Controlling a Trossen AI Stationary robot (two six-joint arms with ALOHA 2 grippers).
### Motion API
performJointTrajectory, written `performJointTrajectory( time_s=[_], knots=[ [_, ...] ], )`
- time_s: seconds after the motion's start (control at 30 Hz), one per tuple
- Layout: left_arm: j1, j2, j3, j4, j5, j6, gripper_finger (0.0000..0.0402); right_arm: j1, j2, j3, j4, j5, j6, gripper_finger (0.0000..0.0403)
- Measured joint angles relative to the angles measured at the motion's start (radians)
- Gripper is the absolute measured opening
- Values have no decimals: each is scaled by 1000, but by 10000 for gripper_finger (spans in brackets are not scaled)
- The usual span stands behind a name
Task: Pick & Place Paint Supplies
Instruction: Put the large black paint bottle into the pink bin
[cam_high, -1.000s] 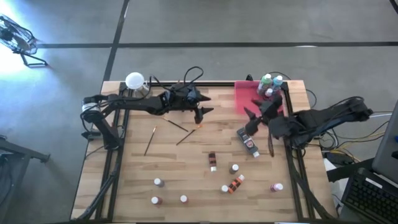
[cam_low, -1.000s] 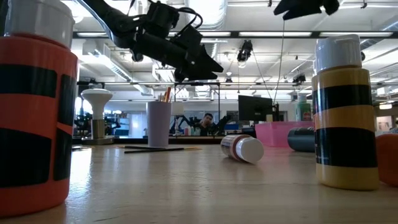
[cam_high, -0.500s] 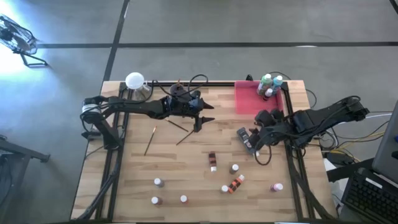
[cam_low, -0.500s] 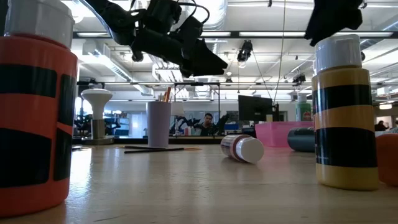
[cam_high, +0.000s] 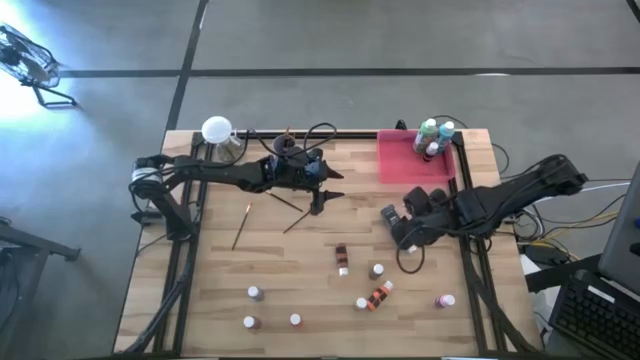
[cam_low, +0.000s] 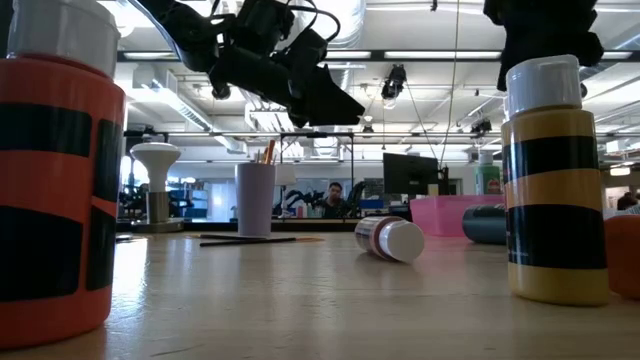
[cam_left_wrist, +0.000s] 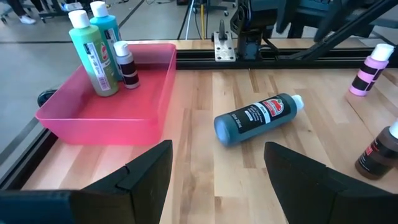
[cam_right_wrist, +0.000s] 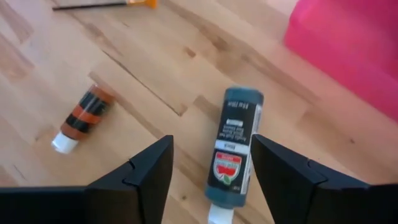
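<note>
your right gripper (cam_right_wrist: 208, 177) spread wide over the lying dark tube (cam_right_wrist: 235, 146), pink tray (cam_right_wrist: 348, 43) beside (brown bottle (cam_right_wrist: 81, 118) nearby), left gripper (cam_left_wrist: 214, 171) also apart, hovering mid-tabletop (cam_high: 300, 270)

arms: dark, jointed | cables: black, looped | fingers (cam_right_wrist: 149, 177): black, angular, flat-faced

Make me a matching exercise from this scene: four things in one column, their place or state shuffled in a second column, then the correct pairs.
Things:
1. dark teal bottle
2. green bottle
3. lilac cup
4. right gripper

Places or states:
A. standing upright in the pink tray
B. holding brushes
C. lying on its side on the table, beside the tray
D. open, above the lying bottle

Pairs: 1-C, 2-A, 3-B, 4-D
</note>
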Motion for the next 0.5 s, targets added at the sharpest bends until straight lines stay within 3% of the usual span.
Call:
performJointTrajectory(
  time_s=[0.5],
  knots=[
    [0,0,0,0,0,0,259,-27,153,-97,-4,-108,89,266]
  ],
)
